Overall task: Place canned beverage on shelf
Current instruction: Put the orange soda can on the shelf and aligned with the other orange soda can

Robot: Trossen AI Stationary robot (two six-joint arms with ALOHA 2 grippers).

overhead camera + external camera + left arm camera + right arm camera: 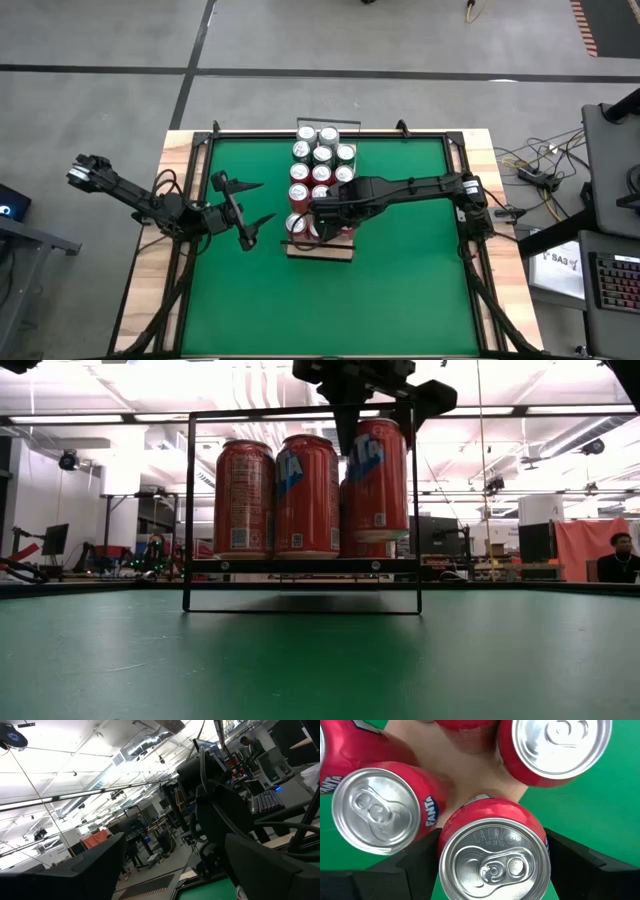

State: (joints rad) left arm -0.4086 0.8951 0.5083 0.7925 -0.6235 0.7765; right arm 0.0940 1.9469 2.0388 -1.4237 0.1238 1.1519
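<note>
Because made of thin metal, easy to dent, so no hard squeezing of the red Fanta can point(494, 855). Clamped right now in the right gripper point(494, 872), with one dark finger point(415, 865) on each side of the round wall, close under the top rim. Good place to hold: round sides, up high, with the can standing straight. Bad place to hold: the flat lid with the pull tab. Looks unopened, so probably full and a bit heavy for its size. Smooth and shiny too, so maybe slippery in a loose grip. Stiff enough while full, but best set down softly and flat, not dropped.

In the low view, found at upper middle, a little to the right, hanging under the right gripper. Bottom edge a bit higher than the two cans point(275, 495) next to it, so probably not yet resting on the shelf point(300, 565). In the high view, found at the center, near the lower end of the shelf's pale board, with more red cans point(320, 150) lined up toward the top of the frame.

Left of center in the high view, over the green mat point(400, 290): the left gripper point(266, 202), fingers spread wide, holding nothing.
</note>
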